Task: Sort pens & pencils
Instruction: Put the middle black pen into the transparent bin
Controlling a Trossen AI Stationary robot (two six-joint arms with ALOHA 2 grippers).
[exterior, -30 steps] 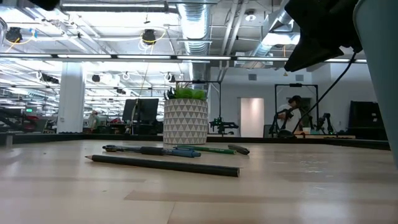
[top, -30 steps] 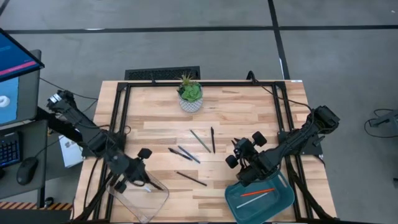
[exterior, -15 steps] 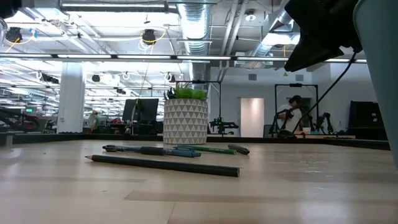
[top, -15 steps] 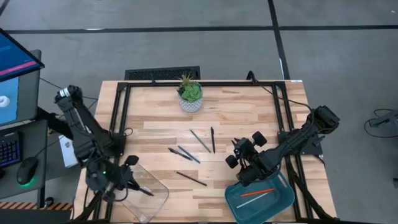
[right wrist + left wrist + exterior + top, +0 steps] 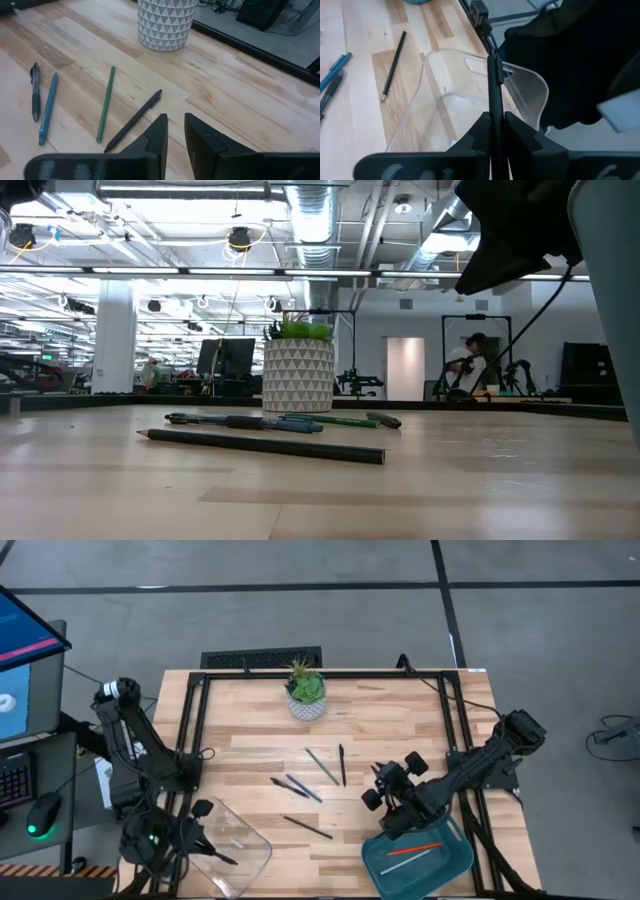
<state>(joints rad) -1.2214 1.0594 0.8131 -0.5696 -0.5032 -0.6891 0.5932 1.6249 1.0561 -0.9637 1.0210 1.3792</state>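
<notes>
Black pen [image 5: 494, 95] in left tool [image 5: 493, 131], wrist and high views

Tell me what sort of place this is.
Probably a robotics lab or workshop in an open industrial hall: exposed ducts overhead, other rigs in the background, and a framed wooden table on a bare concrete floor.

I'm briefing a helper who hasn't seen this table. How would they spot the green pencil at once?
Start at the white patterned plant pot at the table's far edge, then look toward the table's middle, where a few thin sticks lie loose. The green pencil is the only green one, lying between a blue pen and a black pen.
</notes>
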